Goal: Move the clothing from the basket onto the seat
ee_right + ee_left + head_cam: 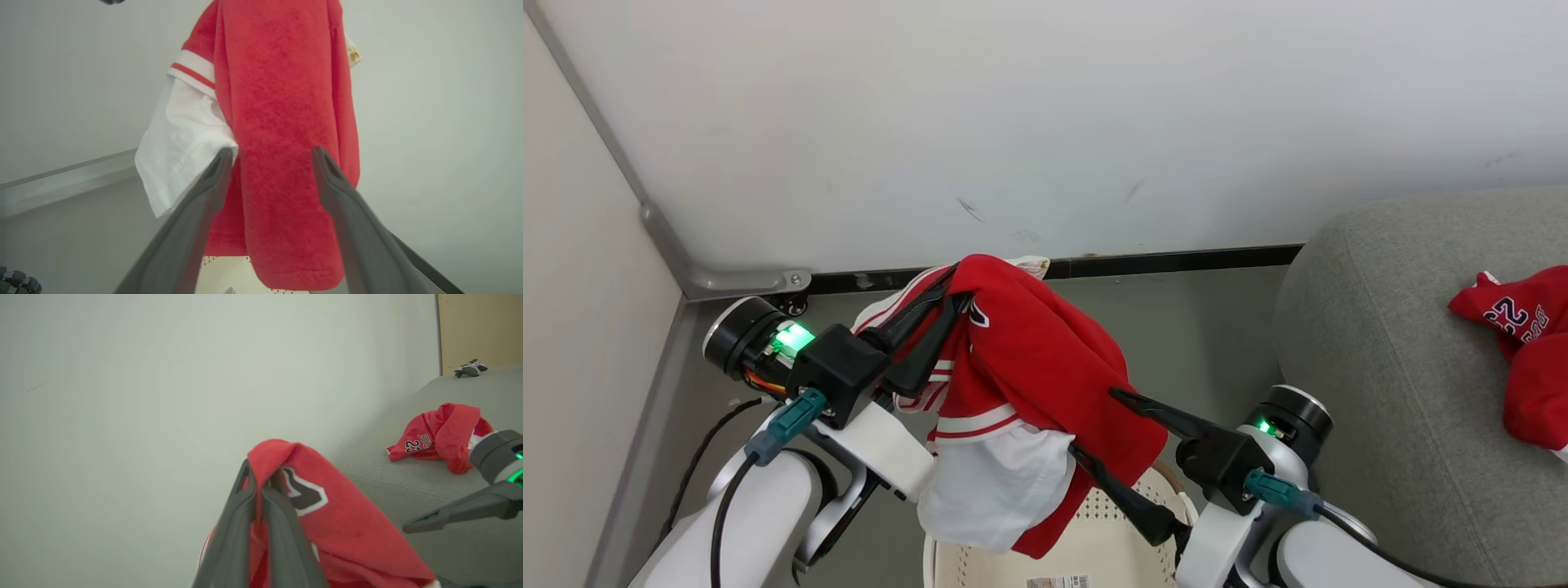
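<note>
Head view: the left end effector (952,292) is pinching a red jersey (1029,359) tight, dangling it over the basket (1094,539), while the right end effector (1094,422) is straddling the hanging cloth, spread wide; a handover to the right end effector is likely coming next, and on the grey seat (1380,343) a second jersey (1519,343) is lying.

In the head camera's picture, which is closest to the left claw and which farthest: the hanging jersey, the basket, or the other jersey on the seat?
1. Hanging jersey, clamped in the left gripper.
2. Basket, below it at the bottom edge.
3. Second jersey, lying on the seat, far right.
</note>
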